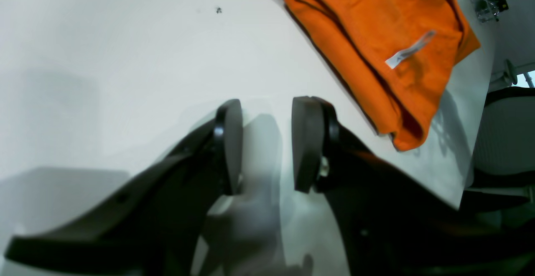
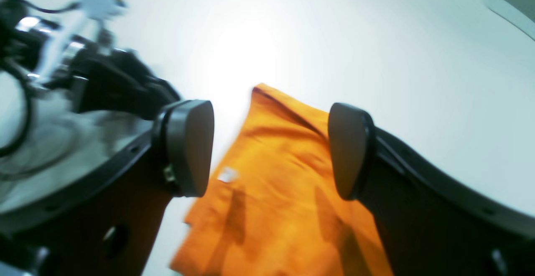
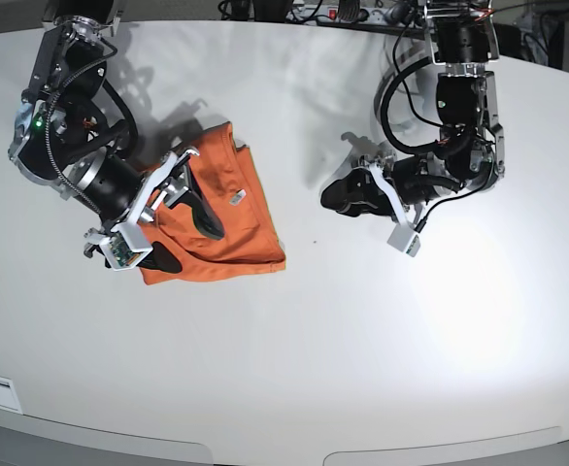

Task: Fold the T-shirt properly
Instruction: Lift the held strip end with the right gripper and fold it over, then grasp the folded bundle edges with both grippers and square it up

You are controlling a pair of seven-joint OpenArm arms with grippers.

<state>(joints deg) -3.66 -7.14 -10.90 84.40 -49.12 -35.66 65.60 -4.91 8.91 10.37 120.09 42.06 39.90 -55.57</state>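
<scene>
The orange T-shirt (image 3: 231,218) lies folded into a compact bundle on the white table (image 3: 382,340), left of centre, with its small white tag (image 3: 237,197) facing up. My right gripper (image 3: 185,238) hovers open over the shirt's left part. In the right wrist view the shirt (image 2: 276,184) and tag (image 2: 228,175) show between the spread fingers, with the gripper (image 2: 269,150) holding nothing. My left gripper (image 3: 348,197) is partly closed and empty over bare table to the right of the shirt. In the left wrist view the gripper (image 1: 267,142) is short of the shirt (image 1: 376,29) and tag (image 1: 409,50).
Cables and a power strip (image 3: 343,12) run along the table's back edge. A small dark speck (image 3: 314,242) lies on the table between shirt and left gripper. In the left wrist view a grey chair (image 1: 505,134) stands beyond the table edge.
</scene>
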